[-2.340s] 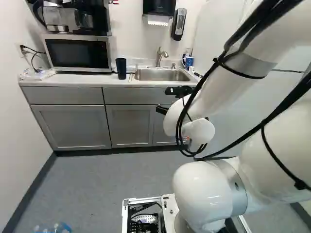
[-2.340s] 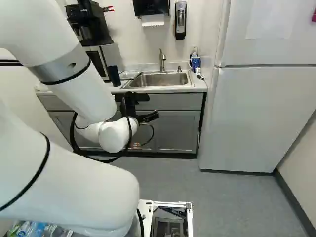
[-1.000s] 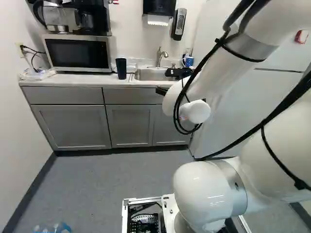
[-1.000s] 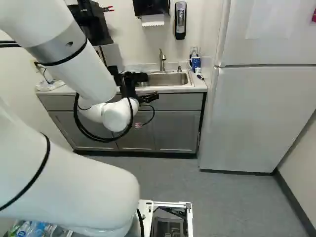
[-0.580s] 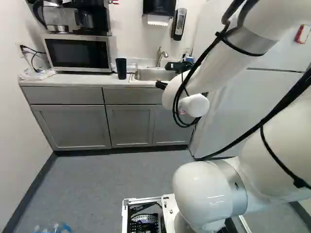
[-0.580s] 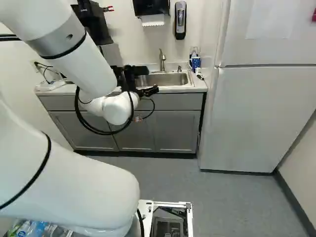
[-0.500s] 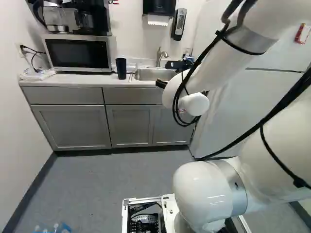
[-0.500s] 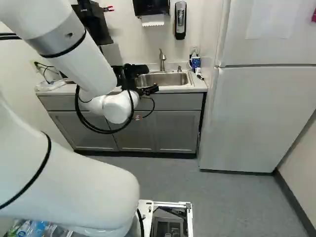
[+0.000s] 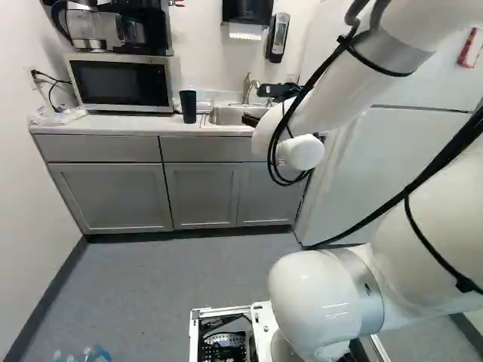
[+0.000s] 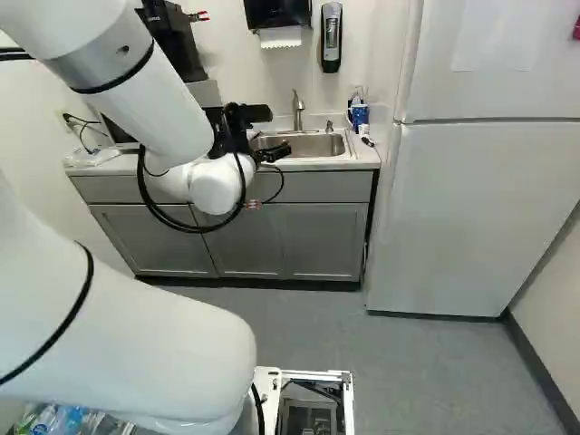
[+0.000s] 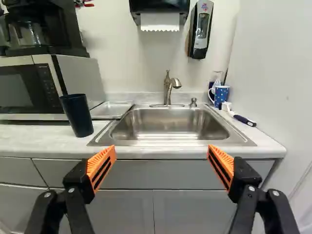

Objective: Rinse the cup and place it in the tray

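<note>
Your gripper (image 11: 162, 152) hangs wide open and empty, likely spread to leave room for the dark cup (image 11: 77, 117), which stands on the counter (image 11: 39, 141) beside the metal tray (image 11: 113, 108), handy after rinsing. You can't make out the cup's inside, and the arm (image 10: 149, 113) hides the cup in the right base view.

Arm (image 10: 136, 100) raised, tool (image 10: 274, 152) lifted from before the cabinets (image 10: 322, 240) to before the sink (image 10: 313, 161)
</note>
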### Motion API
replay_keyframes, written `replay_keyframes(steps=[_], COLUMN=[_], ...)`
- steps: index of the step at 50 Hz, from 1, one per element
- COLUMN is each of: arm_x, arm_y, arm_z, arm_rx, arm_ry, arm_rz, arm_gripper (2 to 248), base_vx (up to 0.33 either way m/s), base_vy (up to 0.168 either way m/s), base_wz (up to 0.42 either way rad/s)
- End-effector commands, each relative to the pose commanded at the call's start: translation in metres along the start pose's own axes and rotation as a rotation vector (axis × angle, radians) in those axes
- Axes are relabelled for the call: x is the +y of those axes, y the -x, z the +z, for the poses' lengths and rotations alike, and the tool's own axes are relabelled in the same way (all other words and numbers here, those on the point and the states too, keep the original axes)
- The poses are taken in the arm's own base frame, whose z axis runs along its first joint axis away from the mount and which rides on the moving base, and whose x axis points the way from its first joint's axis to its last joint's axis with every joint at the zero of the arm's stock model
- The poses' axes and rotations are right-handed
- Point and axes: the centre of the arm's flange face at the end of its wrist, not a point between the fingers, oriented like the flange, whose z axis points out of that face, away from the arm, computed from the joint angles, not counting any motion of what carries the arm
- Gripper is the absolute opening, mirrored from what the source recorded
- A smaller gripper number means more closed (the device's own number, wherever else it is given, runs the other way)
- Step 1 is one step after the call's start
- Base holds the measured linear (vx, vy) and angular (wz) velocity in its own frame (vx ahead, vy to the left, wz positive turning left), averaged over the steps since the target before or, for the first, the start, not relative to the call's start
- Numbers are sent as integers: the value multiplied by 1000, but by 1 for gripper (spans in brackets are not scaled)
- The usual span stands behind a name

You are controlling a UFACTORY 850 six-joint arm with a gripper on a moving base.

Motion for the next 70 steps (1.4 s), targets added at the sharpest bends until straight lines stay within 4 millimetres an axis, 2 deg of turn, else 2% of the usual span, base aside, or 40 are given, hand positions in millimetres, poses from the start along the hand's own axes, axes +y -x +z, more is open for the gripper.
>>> replay_keyframes(steps=[70], arm_x=[0], arm_y=[-65], arm_z=[36], arm_rx=[19], arm_ry=[0], arm_rz=[0], arm_gripper=[247], base_vx=[0], base_vy=[0], base_wz=[0])
